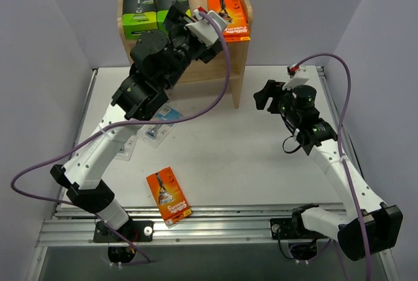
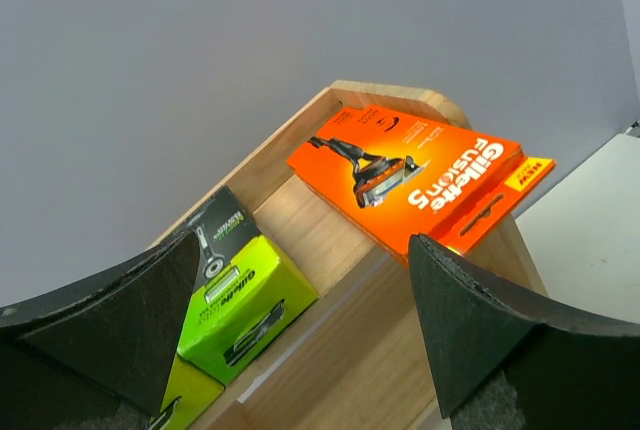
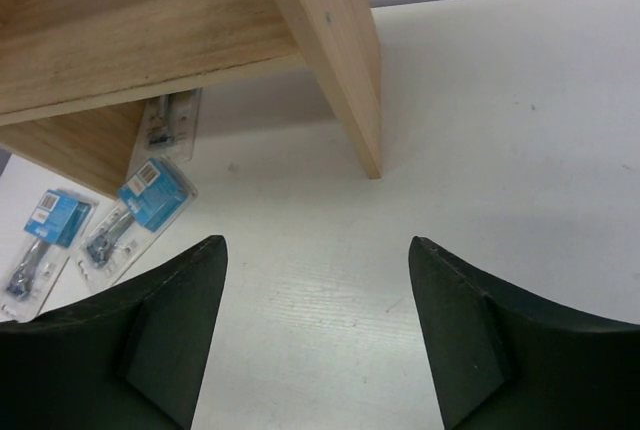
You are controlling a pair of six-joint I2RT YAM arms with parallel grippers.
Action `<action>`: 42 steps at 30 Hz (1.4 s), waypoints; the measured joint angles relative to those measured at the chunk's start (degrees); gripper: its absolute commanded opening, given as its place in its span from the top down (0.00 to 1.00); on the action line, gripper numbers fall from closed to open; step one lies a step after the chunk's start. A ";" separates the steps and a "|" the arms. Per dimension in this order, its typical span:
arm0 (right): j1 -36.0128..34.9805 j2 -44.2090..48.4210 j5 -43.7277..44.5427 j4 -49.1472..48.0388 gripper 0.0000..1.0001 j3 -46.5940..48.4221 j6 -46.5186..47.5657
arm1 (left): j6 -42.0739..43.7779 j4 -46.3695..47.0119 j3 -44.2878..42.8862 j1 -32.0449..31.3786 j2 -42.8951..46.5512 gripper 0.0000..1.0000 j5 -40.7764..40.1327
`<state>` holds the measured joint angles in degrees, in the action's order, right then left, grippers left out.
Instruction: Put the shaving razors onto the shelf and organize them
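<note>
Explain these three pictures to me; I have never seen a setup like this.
Two robot arms are bolted to a table's near edge. The overhead picture looks down on both; the other two come from cameras on each wrist, with dark fingers at the bottom. The left gripper is open and empty at the wooden shelf, which holds two green razor boxes and an orange box. The right gripper is open above the table, holding nothing. On the table lie another orange box and small blue-carded razor packs.
</note>
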<state>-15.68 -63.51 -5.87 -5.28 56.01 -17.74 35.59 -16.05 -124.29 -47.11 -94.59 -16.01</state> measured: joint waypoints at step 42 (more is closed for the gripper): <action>-20.17 -39.23 12.02 21.31 0.71 67.04 2.64 | -21.86 8.39 76.78 9.68 58.58 0.06 -4.76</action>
<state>-35.86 -102.74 6.15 16.03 123.04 -15.09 13.74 -7.66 -47.51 -37.43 -36.01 -20.78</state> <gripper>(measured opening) 0.298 0.941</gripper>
